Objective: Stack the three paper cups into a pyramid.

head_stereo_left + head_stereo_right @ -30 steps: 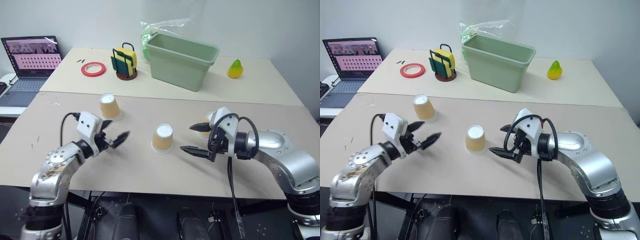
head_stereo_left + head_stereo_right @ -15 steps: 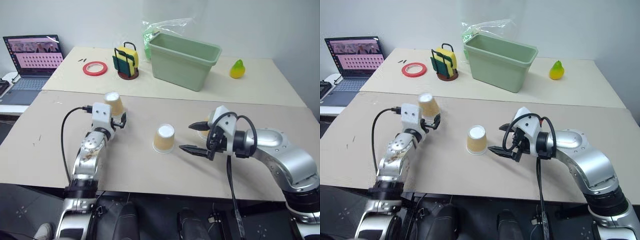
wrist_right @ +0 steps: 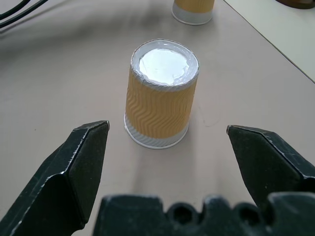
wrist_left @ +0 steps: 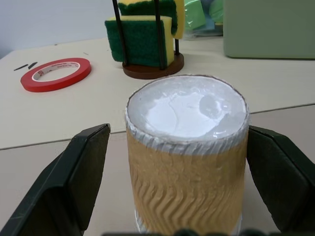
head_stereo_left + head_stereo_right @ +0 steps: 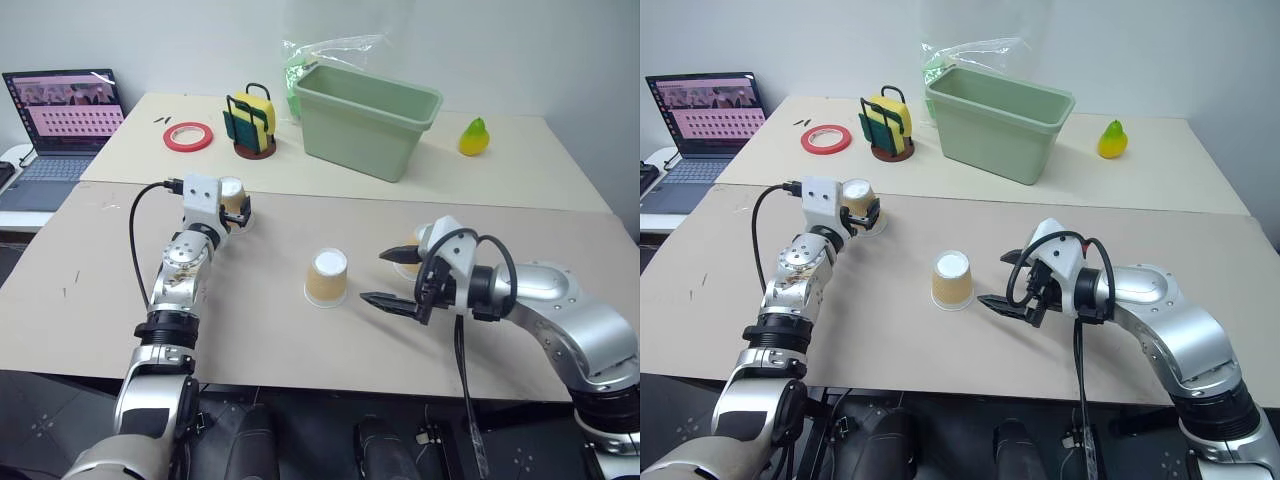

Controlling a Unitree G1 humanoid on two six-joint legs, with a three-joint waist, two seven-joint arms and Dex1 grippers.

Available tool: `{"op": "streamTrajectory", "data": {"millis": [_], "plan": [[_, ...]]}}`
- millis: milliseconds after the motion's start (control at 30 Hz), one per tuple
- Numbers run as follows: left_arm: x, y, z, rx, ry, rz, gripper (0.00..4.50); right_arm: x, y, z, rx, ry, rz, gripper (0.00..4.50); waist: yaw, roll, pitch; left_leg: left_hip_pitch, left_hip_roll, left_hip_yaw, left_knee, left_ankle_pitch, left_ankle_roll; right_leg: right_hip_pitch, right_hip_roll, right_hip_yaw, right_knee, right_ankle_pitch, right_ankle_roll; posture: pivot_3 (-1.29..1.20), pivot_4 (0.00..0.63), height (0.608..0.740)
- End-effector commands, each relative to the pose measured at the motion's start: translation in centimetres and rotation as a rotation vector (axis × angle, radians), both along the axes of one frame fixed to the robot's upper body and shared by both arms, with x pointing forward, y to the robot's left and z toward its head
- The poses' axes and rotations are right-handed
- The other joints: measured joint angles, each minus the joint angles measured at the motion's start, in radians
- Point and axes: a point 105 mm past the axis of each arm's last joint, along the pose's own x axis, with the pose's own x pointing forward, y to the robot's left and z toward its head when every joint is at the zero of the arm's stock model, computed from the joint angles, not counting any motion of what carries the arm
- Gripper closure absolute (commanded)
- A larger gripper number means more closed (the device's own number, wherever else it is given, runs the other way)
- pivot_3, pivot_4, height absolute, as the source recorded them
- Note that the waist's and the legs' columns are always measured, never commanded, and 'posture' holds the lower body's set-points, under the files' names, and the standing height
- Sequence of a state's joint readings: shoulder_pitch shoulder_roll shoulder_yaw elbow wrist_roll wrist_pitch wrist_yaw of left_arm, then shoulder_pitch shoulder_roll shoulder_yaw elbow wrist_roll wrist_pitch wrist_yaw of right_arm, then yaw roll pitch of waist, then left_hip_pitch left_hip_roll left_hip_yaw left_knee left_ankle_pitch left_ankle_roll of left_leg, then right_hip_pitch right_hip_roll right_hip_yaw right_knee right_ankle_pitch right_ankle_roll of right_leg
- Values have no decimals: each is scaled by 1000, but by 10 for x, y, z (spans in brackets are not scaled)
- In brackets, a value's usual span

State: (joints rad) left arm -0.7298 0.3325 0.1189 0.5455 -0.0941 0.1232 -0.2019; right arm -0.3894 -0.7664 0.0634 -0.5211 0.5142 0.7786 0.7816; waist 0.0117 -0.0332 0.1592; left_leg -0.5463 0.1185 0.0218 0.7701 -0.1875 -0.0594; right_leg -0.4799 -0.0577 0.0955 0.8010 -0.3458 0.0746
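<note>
Left claw open astride ribbed tapered paper cup, glossy white base up

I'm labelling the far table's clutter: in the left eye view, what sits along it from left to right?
Laptop → red tape roll → sponge holder → green tub → yellow pear.
</note>
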Motion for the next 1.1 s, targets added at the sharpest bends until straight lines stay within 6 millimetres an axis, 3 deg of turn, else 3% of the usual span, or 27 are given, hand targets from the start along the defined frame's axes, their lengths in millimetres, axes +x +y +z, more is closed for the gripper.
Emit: {"op": "streamTrajectory", "data": {"millis": [33, 67, 100, 267, 467, 633, 867, 1100], "plan": [[4, -1, 25, 0, -86, -7, 34, -2, -1, 10, 1, -49, -8, 0, 0, 0, 0, 0, 0, 0, 0, 0, 0, 0, 0, 0, 0, 0, 0, 0, 150, 656], [4, -2, 26, -3, -88, -9, 34, -2, -1, 10, 2, -49, -9, 0, 0, 0, 0, 0, 0, 0, 0, 0, 0, 0, 0, 0, 0, 0, 0, 0, 150, 656], [4, -2, 26, -5, -90, -12, 590, -2, -1, 10, 2, -49, -9, 0, 0, 0, 0, 0, 0, 0, 0, 0, 0, 0, 0, 0, 0, 0, 0, 0, 150, 656], [5, -6, 27, 16, -100, -39, 2002, -2, -2, 6, -5, -39, -19, 0, 0, 0, 0, 0, 0, 0, 0, 0, 0, 0, 0, 0, 0, 0, 0, 0, 150, 656], [-8, -5, 36, 36, -148, -106, 2002, -2, -2, 3, -10, -30, -25, 0, 0, 0, 0, 0, 0, 0, 0, 0, 0, 0, 0, 0, 0, 0, 0, 0, 150, 656], [-52, 0, 40, 73, -136, -330, 2002, -2, -4, 0, -22, -22, -37, 0, -13, 0, 0, 0, 0, 0, -2, 0, -1, -1, 0, 0, 0, 0, 0, 0, 150, 656], [-101, 17, 33, 177, 72, -618, 2002, -1, -10, -3, -25, -13, -59, 0, -16, 0, 0, 1, 0, 0, -2, 1, -1, -1, 0, 0, 1, -1, -2, 0, 150, 656], [-103, -43, 9, 185, 115, -892, 2002, 0, -10, -2, -21, -21, -72, 0, 8, 0, 1, -1, 0, 0, 0, 1, -1, -2, 0, 0, 0, -4, -8, 0, 150, 656]]}}
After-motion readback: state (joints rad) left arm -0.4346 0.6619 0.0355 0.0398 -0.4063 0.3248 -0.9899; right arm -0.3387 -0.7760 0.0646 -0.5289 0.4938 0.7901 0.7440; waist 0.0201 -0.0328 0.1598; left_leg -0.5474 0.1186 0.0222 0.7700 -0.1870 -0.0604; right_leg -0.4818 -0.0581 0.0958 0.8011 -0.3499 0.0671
